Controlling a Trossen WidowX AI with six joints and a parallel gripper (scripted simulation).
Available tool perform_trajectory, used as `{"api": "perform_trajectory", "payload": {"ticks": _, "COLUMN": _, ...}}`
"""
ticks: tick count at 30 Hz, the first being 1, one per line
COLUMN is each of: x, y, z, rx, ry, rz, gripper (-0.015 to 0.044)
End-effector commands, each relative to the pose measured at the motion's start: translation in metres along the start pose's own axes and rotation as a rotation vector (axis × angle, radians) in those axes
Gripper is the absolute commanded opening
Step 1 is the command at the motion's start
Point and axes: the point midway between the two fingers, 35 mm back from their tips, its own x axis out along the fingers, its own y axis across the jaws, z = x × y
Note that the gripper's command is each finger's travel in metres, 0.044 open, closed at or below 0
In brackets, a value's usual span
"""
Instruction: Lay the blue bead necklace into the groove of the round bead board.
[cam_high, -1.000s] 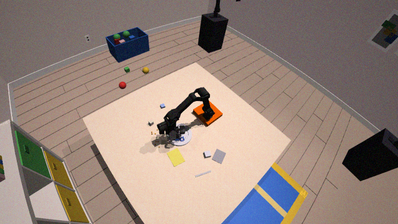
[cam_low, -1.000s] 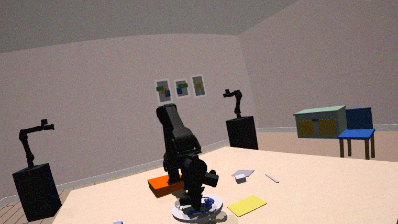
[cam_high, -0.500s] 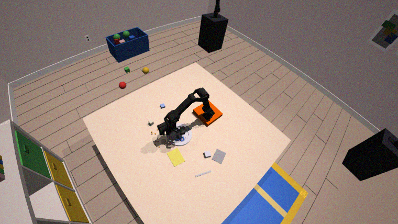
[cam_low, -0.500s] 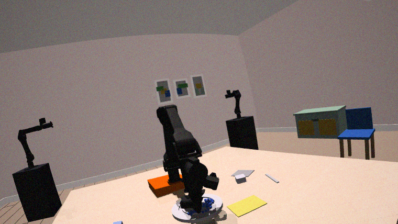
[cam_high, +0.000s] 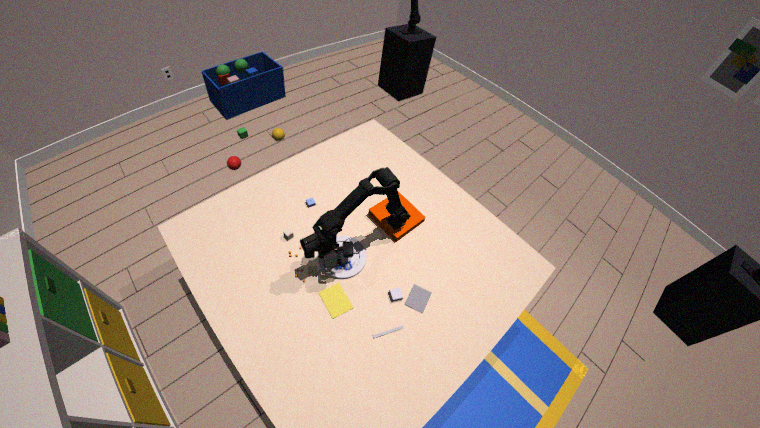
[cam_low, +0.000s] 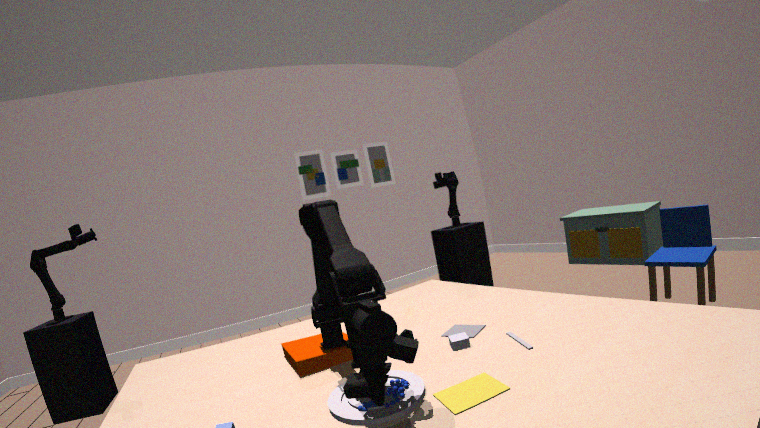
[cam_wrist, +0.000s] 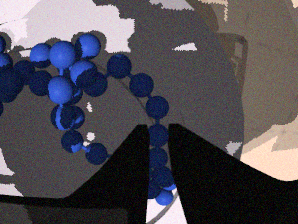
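The round bead board (cam_high: 361, 264) (cam_low: 337, 408) (cam_wrist: 112, 30) is white and lies flat below my hand, largely in its shadow. The blue bead necklace (cam_high: 347, 265) (cam_low: 398, 387) (cam_wrist: 62, 54) lies on it, bunched at the left of the wrist view, with a loop curving right to my fingers. My gripper (cam_wrist: 157, 133) (cam_low: 378, 401) is low over the board, shut on a bead of the necklace. Several beads hang or lie bunched just below that bead in the wrist view. The groove shows as a thin curved line near the fingers; much of it is hidden.
A yellow sheet (cam_high: 336, 300) (cam_low: 471, 393) lies near the board. Farther off are a white block (cam_high: 395, 294) (cam_low: 458, 340), a grey square (cam_high: 418, 298) and a thin stick (cam_high: 387, 332) (cam_low: 519, 340). A dark cube (cam_high: 288, 235) and a blue block (cam_high: 310, 202) lie on the other side.
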Motion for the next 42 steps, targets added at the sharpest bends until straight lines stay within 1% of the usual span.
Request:
{"api": "perform_trajectory", "payload": {"ticks": 1, "x": -0.0002, "y": 0.0000, "z": 0.0000, "rx": 0.000, "ry": 0.000, "rz": 0.000, "gripper": 0.0000}}
{"api": "perform_trajectory", "payload": {"ticks": 28, "x": -0.0002, "y": 0.0000, "z": 0.0000, "rx": 0.000, "ry": 0.000, "rz": 0.000, "gripper": 0.0000}}
{"api": "perform_trajectory", "payload": {"ticks": 36, "x": -0.0060, "y": 0.0003, "z": -0.0005, "rx": 0.007, "ry": 0.004, "rz": 0.005, "gripper": 0.0000}}
{"api": "perform_trajectory", "payload": {"ticks": 42, "x": -0.0061, "y": -0.0067, "z": 0.0003, "rx": 0.007, "ry": 0.004, "rz": 0.004, "gripper": 0.0000}}
